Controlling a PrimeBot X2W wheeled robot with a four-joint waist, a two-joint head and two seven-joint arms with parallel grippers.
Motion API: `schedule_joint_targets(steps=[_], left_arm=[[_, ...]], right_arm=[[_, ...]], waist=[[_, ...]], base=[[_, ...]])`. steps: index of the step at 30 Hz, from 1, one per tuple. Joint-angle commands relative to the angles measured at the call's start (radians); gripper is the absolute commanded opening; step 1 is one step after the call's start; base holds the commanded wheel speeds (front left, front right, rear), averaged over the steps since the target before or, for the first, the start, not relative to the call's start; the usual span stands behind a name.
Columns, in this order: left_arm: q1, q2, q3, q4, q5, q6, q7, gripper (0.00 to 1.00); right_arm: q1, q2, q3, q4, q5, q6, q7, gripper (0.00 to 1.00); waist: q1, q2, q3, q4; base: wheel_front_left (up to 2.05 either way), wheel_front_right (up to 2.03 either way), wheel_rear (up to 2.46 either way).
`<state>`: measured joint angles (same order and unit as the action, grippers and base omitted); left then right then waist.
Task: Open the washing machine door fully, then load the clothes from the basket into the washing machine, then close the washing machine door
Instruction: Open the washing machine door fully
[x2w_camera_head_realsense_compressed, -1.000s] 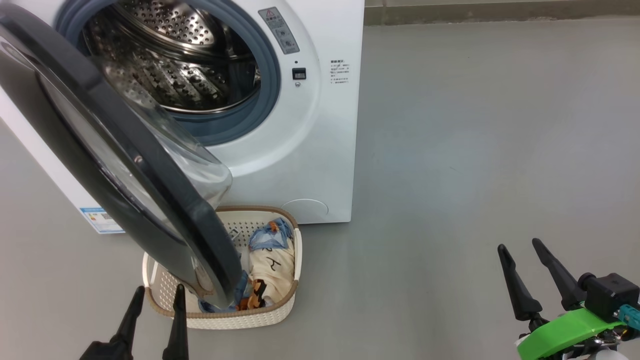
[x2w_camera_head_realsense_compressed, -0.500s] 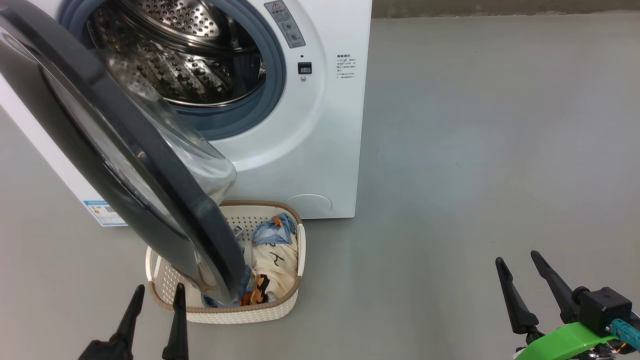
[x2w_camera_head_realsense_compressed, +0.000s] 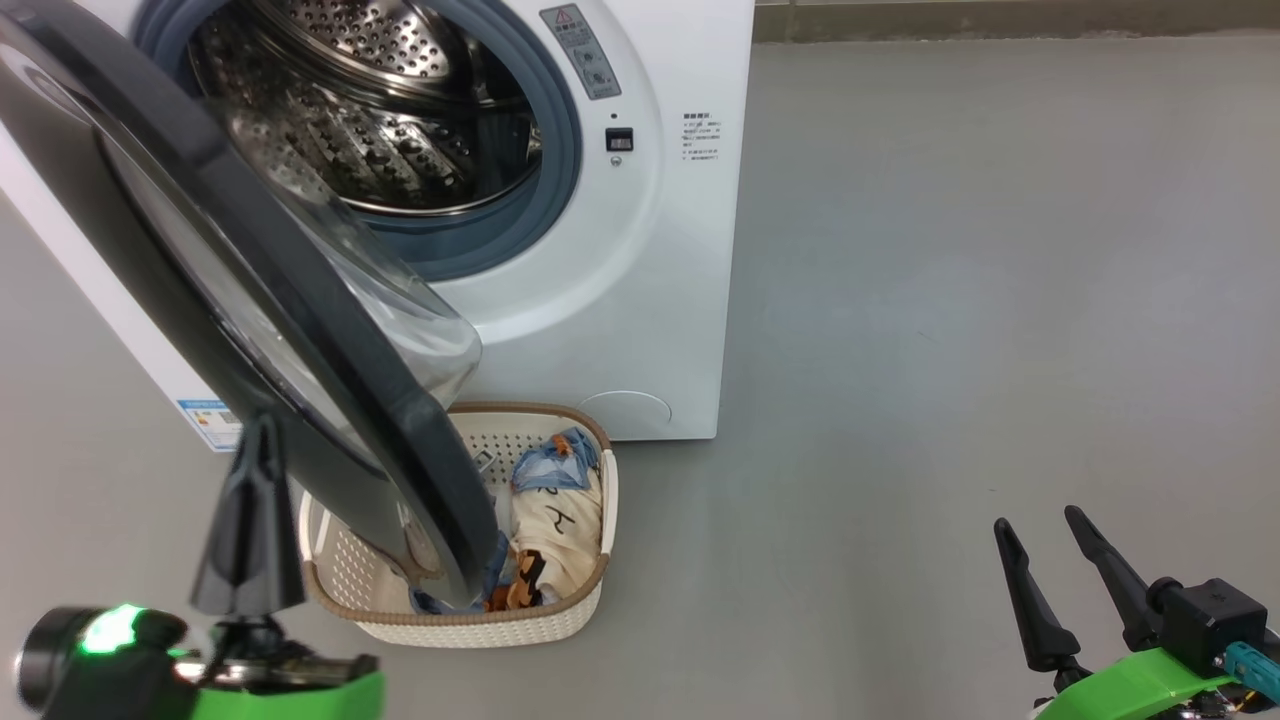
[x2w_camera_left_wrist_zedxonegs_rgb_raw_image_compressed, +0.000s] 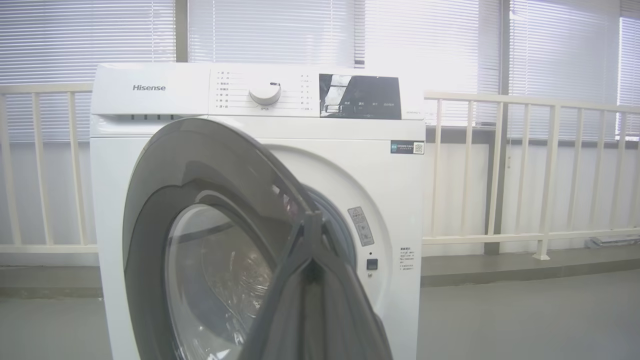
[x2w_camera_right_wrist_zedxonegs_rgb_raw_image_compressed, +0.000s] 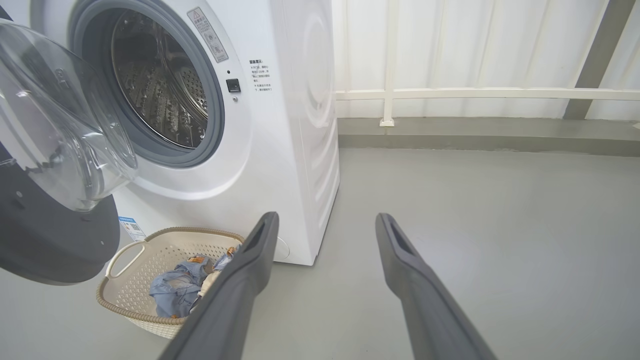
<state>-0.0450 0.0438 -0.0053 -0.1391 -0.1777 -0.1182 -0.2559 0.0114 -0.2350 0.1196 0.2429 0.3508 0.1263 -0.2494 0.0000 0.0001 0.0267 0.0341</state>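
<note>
The white washing machine stands with its black-rimmed washing machine door swung partly open, and the glass bowl hangs over the basket. In the cream basket lie the clothes: a cream patched bundle and a light blue one. My left gripper is raised at the lower left, shut with nothing in it. Its tip is at the door's outer face, contact unclear. In the left wrist view the joined fingers point at the door. My right gripper stands open, low on the right, with the basket to its left.
The steel drum shows behind the grey-blue gasket. Grey floor stretches to the machine's right. A white railing with blinds behind it runs along the back wall.
My left gripper has risen from the bottom edge toward the door's outer side, and its fingers have closed together. The right gripper stays where it was. The camera shifted slightly.
</note>
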Motion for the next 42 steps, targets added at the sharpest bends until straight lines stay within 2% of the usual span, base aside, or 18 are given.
schedule_joint_targets(steps=[1, 5, 8, 14, 18, 31, 42], left_arm=[[-0.042, 0.007, -0.006, -0.074, -0.003, 0.012, -0.006, 0.0], [-0.048, 0.007, -0.114, -0.149, -0.024, 0.024, 0.01, 0.0], [-0.061, 0.007, -0.168, -0.135, -0.017, 0.021, 0.027, 0.0], [-0.129, 0.007, -0.296, -0.014, -0.054, 0.014, 0.026, 0.0], [-0.168, 0.007, -0.338, 0.088, -0.063, 0.019, 0.017, 0.0], [-0.235, 0.006, -0.324, 0.354, -0.137, 0.042, -0.005, 0.0], [-0.259, 0.006, -0.271, 0.424, -0.16, 0.055, -0.006, 0.0]], right_arm=[[0.002, -0.016, 0.01, -0.027, -0.003, 0.004, -0.012, 1.0], [-0.001, -0.014, 0.01, -0.031, -0.001, 0.004, -0.012, 1.0], [-0.007, -0.011, 0.012, -0.033, -0.002, 0.004, -0.012, 1.0], [-0.028, -0.006, 0.02, -0.031, -0.002, 0.004, -0.012, 1.0], [-0.037, -0.004, 0.02, -0.032, -0.003, 0.004, -0.012, 1.0], [-0.049, -0.002, 0.008, -0.039, -0.009, 0.004, -0.012, 1.0], [-0.054, -0.002, 0.006, -0.046, -0.012, 0.004, -0.012, 1.0]], waist=[[0.0, -0.0001, 0.0, 0.002], [0.0, -0.0001, 0.005, 0.001], [0.0, -0.0001, 0.012, -0.001], [0.0, -0.0001, 0.031, -0.014], [0.0, -0.0001, 0.042, -0.026], [0.0, -0.0001, 0.061, -0.032], [0.0, -0.0001, 0.066, -0.031]], base=[[0.0, 0.0, 0.0], [0.0, 0.0, 0.0], [0.0, 0.0, 0.0], [0.0, 0.0, 0.0], [0.0, 0.0, 0.0], [0.0, 0.0, 0.0], [0.0, 0.0, 0.0]])
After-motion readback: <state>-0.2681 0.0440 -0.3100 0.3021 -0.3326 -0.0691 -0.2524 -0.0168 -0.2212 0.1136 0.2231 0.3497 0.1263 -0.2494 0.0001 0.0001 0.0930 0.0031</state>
